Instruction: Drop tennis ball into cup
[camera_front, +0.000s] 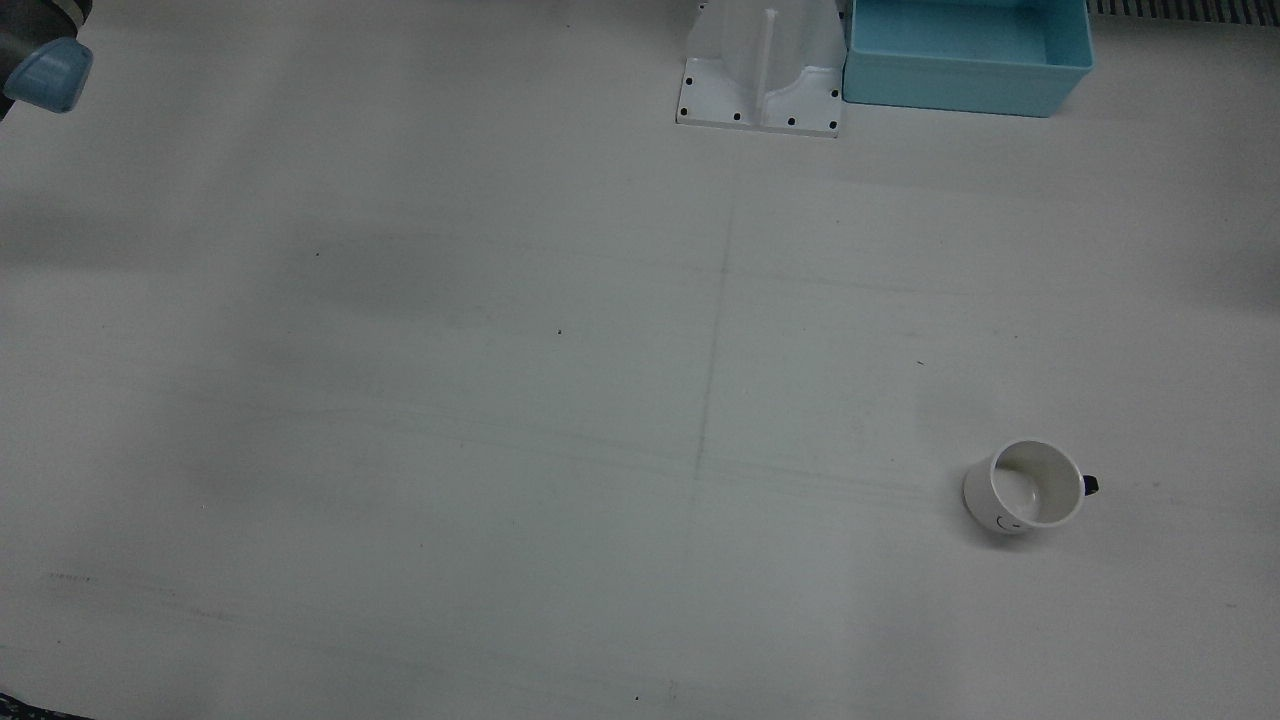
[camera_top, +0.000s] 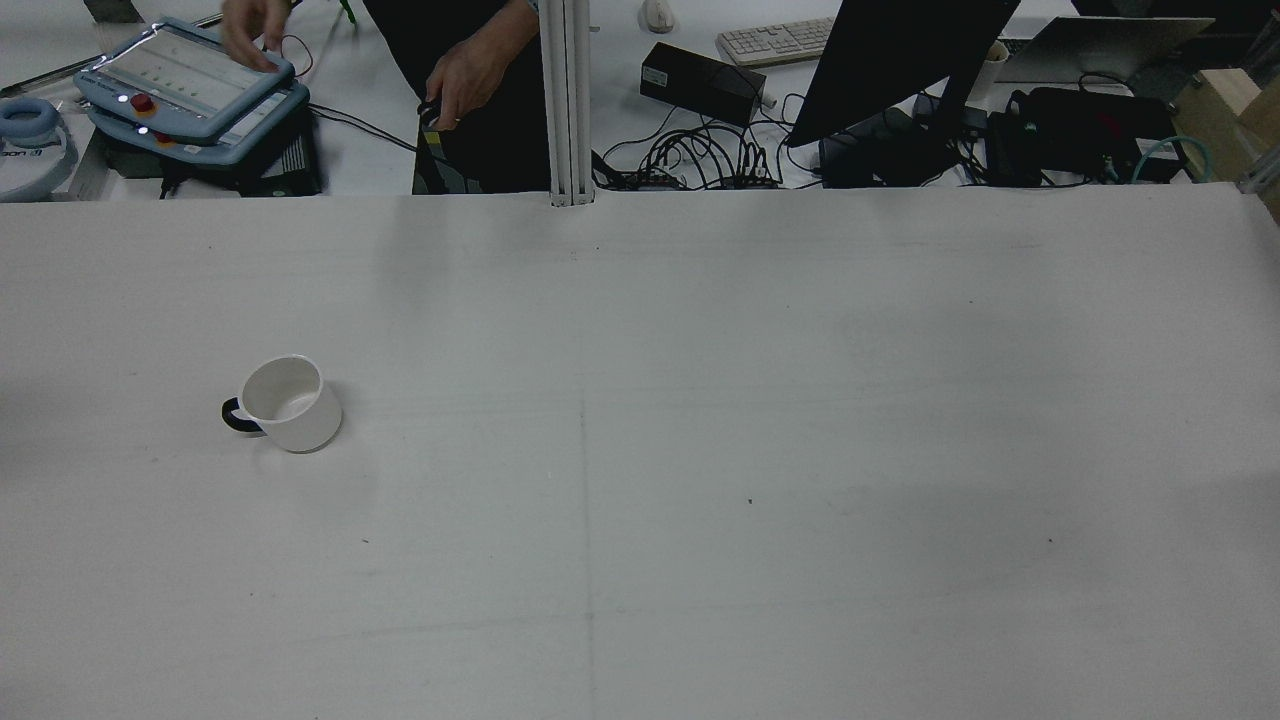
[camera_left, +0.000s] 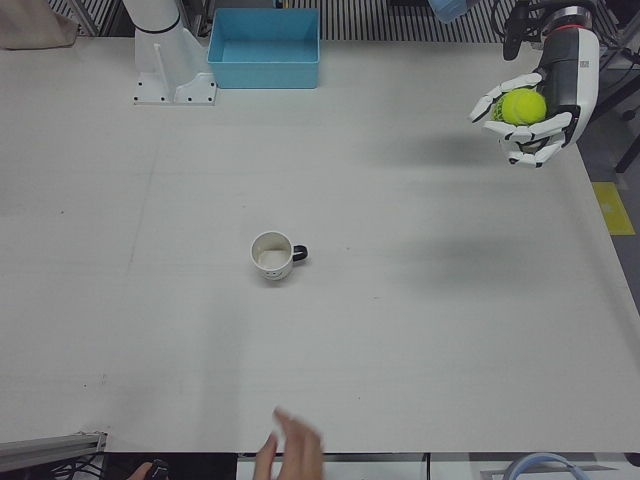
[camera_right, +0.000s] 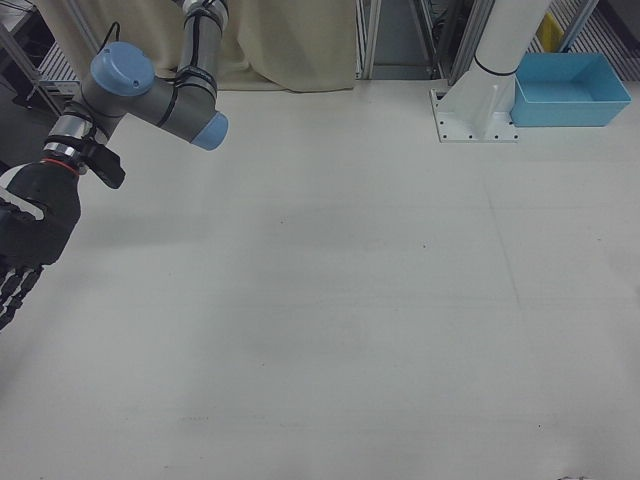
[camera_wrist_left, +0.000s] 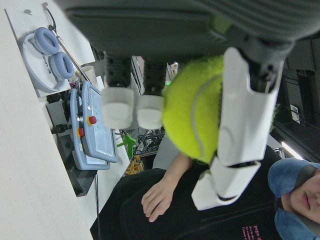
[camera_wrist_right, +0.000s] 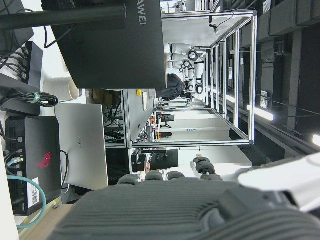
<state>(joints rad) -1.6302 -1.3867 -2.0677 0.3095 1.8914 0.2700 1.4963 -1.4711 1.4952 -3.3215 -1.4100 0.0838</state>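
A yellow-green tennis ball (camera_left: 523, 106) sits in my left hand (camera_left: 530, 120), held high above the table's edge, far to the view's right of the cup. The left hand view shows its white fingers (camera_wrist_left: 240, 125) wrapped round the ball (camera_wrist_left: 195, 112). The white cup (camera_left: 272, 256) with a dark handle stands upright and empty on the table; it also shows in the front view (camera_front: 1025, 485) and the rear view (camera_top: 285, 402). My right hand (camera_right: 25, 250) is dark, holds nothing, and hangs off the table's side with its fingers extended.
A light blue bin (camera_front: 965, 55) stands beside the left arm's white pedestal (camera_front: 765, 75) at the table's robot side. A person's hand (camera_left: 292, 455) reaches over the table's operator edge. A teach pendant (camera_top: 185, 75) and cables lie beyond the table.
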